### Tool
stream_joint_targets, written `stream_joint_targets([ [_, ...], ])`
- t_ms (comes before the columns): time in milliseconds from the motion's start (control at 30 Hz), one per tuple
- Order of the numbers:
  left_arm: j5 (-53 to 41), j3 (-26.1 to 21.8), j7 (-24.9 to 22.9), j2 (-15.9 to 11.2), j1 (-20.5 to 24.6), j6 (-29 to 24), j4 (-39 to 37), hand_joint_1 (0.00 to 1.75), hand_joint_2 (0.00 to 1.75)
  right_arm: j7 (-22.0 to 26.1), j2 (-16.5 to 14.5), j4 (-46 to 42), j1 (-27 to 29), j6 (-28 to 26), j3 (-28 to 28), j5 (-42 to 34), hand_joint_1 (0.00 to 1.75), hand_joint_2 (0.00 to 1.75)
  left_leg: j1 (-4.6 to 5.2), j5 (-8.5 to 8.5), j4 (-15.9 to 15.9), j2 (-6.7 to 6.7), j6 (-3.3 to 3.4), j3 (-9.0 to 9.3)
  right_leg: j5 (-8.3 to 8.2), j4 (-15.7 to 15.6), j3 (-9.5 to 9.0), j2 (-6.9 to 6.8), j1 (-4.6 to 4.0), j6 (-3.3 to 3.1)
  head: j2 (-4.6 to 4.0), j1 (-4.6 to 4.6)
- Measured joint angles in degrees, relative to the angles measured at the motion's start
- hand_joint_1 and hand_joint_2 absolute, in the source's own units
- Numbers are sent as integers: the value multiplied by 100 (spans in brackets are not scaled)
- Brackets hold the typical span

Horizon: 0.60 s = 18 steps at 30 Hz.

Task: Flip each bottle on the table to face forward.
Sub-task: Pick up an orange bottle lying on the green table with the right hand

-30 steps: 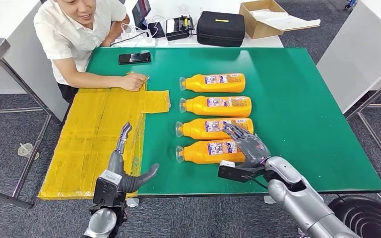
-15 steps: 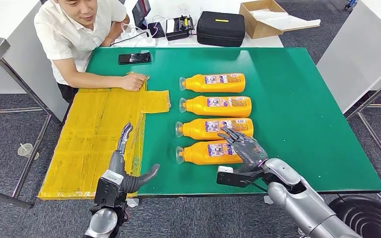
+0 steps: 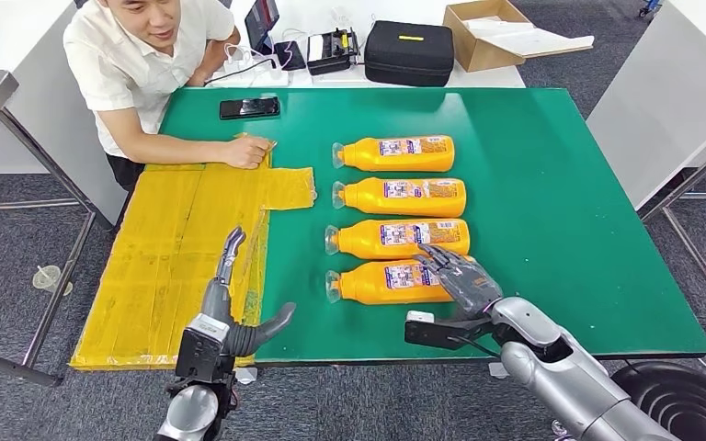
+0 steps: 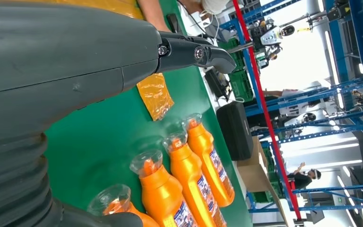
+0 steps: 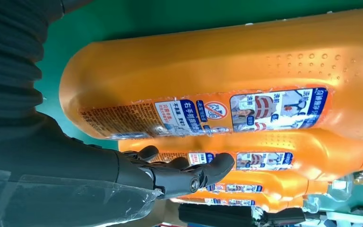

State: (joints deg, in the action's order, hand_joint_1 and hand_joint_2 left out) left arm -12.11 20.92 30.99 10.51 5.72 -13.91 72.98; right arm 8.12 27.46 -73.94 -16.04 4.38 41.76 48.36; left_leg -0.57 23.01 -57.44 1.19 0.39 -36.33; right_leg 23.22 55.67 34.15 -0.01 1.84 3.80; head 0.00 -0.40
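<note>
Four orange bottles lie side by side on the green table (image 3: 561, 202), caps pointing left and small-print labels facing up. The nearest bottle (image 3: 381, 282) is closest to the front edge, with the second bottle (image 3: 391, 238), the third bottle (image 3: 400, 196) and the farthest bottle (image 3: 395, 153) behind it. My right hand (image 3: 460, 278) hovers over the base end of the nearest bottle with its fingers spread, holding nothing. The right wrist view has that bottle (image 5: 217, 71) close beside the outstretched fingers (image 5: 189, 174). My left hand (image 3: 232, 308) is open above the front left edge, well away from the bottles (image 4: 170, 198).
A yellow sheet (image 3: 184, 248) covers the table's left part, and a person's hand (image 3: 244, 152) rests on its far end. A black phone (image 3: 249, 107) lies behind it. Past the table stand a black case (image 3: 409, 52) and a cardboard box (image 3: 487, 28).
My right hand has barely moved, still above the base end of the nearest bottle. The left hand and the bottles have stayed put.
</note>
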Motion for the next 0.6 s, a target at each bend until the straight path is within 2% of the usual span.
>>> stream_joint_targets([
  [267, -31, -23, 0, 0, -1, -67, -2, 0, 175, -394, -42, 196, -6, -72, 15, 279, 0, 175, 0, 0, 0, 0, 0, 0, 0, 0, -1, 0, 0, 0, 0, 1],
  [600, -26, -33, 11, 0, 25, -77, -2, 0, 175, -393, -313, 774, -116, -224, -64, 261, 0, 175, -1, 0, 0, -1, 0, 5, 0, 0, -4, 1, 0, 0, 0, 1],
])
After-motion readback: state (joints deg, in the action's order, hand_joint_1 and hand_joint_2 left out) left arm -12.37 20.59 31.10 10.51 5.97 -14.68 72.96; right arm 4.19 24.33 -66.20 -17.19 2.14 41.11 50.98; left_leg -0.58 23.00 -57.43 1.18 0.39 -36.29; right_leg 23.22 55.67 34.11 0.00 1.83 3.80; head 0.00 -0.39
